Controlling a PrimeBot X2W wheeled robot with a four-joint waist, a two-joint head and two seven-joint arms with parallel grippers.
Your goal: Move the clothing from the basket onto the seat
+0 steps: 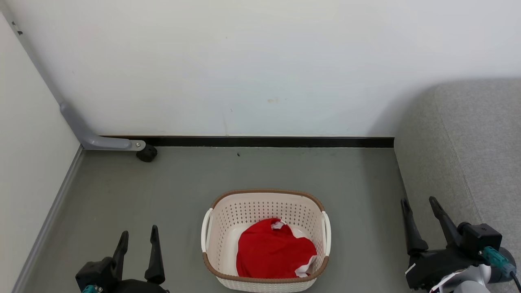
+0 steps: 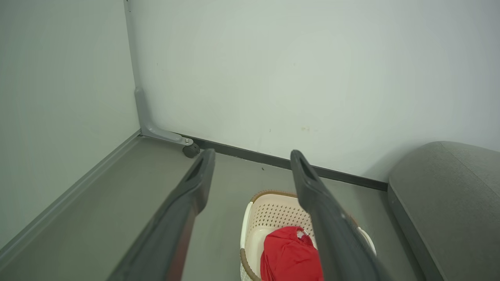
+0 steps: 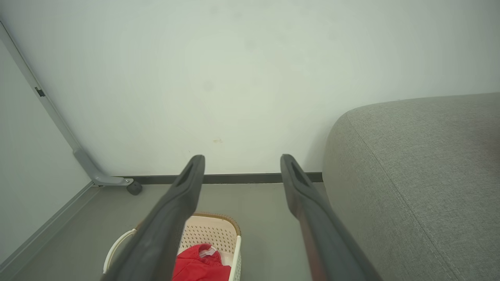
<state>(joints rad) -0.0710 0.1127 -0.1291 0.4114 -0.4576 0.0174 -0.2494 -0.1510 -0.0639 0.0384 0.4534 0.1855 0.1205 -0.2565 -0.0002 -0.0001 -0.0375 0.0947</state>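
The clothing (image 1: 272, 250) lies bunched in the basket (image 1: 266, 191), a red heap with a little white showing, covering the middle and right of its base. The basket stands on the floor (image 1: 163, 195) between my two claws. My left claw (image 1: 139, 230) hangs to its left, fingers apart and empty. My right claw (image 1: 417, 200) hangs to its right by the edge of the seat (image 1: 468, 154), fingers also apart and empty. Both are clear of the basket.

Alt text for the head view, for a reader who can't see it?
Red clothing lies bunched in a cream basket on a grey floor, between the open, empty left gripper and right gripper. A grey seat stands at right against a white wall.
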